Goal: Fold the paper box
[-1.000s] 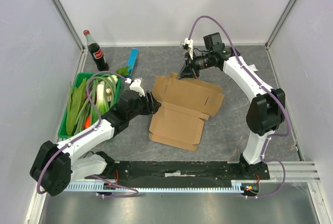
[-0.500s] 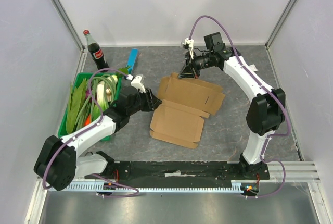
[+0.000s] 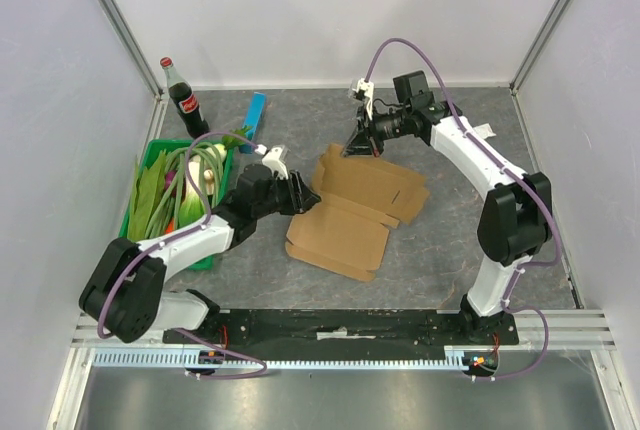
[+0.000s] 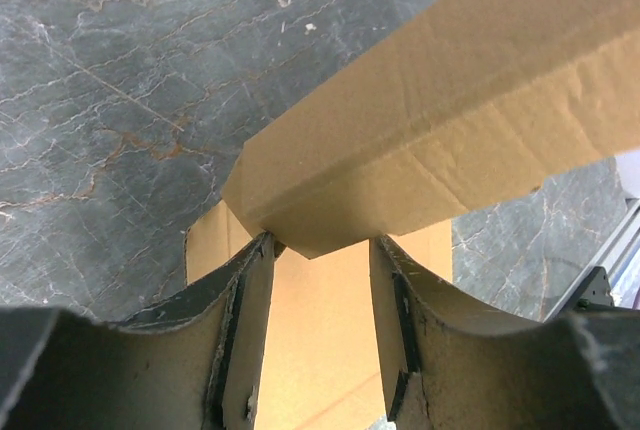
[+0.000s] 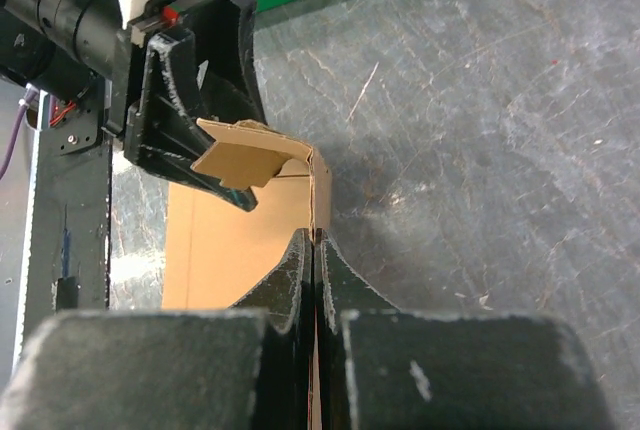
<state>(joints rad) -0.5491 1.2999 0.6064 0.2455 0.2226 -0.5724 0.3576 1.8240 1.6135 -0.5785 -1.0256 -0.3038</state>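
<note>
Two grippers on the thin brown die-cut cardboard paper box (image 3: 345, 225), one at its left edge and one at its far edge as seen from the top camera. The box sits mid-table on the grey stone-pattern table top (image 3: 420, 270), half raised, with its left and far flaps lifted.

Left gripper (image 3: 303, 193): at the box's left edge, fingers (image 4: 245, 330) partway apart. A folded flap corner sits right between the tips in the left wrist view, touching or nearly touching both. Can't tell if it's actually clamped.

Right gripper (image 3: 350, 143): at the far edge, fingers (image 5: 285, 290) pressed together with a thin upright cardboard wall running into the seam between them. That's a pinch on the box. The right wrist view also shows the left gripper opposite, with a small flap lying between its fingers.

Off to the left, well apart from the box: a green plastic crate (image 3: 128, 233) of leafy vegetables, a glass cola bottle with a red cap (image 3: 186, 102) upright in the far corner, and a slim blue bar (image 3: 255, 116) just beside it.
</note>
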